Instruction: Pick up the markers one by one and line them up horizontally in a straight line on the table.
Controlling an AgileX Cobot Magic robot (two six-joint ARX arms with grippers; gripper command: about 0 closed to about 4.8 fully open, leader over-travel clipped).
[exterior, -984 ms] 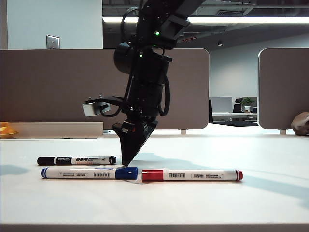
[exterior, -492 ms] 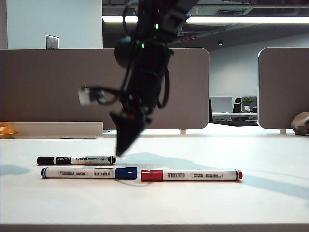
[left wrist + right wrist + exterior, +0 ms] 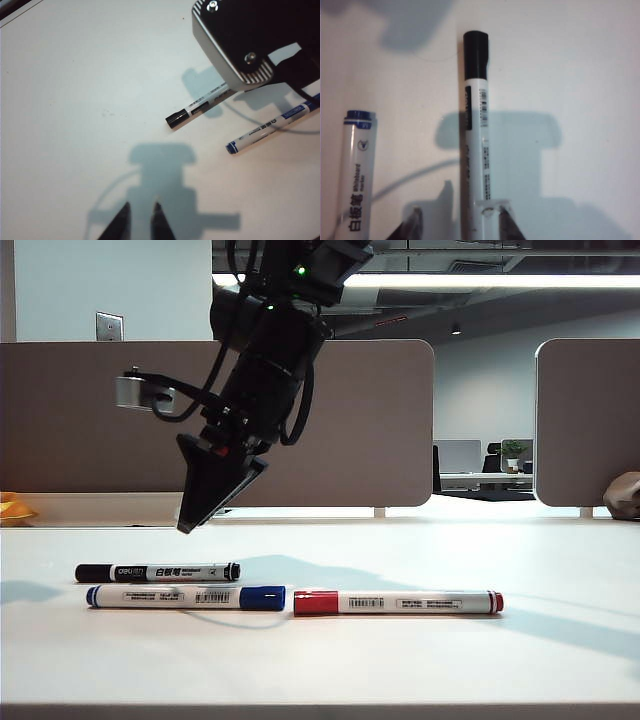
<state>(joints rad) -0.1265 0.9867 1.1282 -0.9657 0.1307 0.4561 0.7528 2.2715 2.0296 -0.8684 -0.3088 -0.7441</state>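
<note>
Three markers lie on the white table (image 3: 420,660). The black-capped marker (image 3: 158,571) sits just behind the blue-capped marker (image 3: 185,597), and the red-capped marker (image 3: 397,602) continues the blue one's line to the right. My right gripper (image 3: 190,523) hangs tilted above the black marker's right part, clear of the table. In the right wrist view it (image 3: 459,215) stands open, with the black marker (image 3: 477,125) on the table below the gap and the blue one (image 3: 356,170) beside it. My left gripper (image 3: 142,206) is nearly closed over bare table, away from the black (image 3: 192,109) and blue (image 3: 270,129) markers.
Grey-brown divider panels (image 3: 100,420) (image 3: 588,420) stand along the table's far edge. A yellow object (image 3: 12,508) lies at the far left by the panel. The right arm's camera housing (image 3: 240,45) hangs over the markers in the left wrist view.
My right gripper has risen from the table by the black marker's right end and swung left, tilting as it went. The three markers have stayed in place.
</note>
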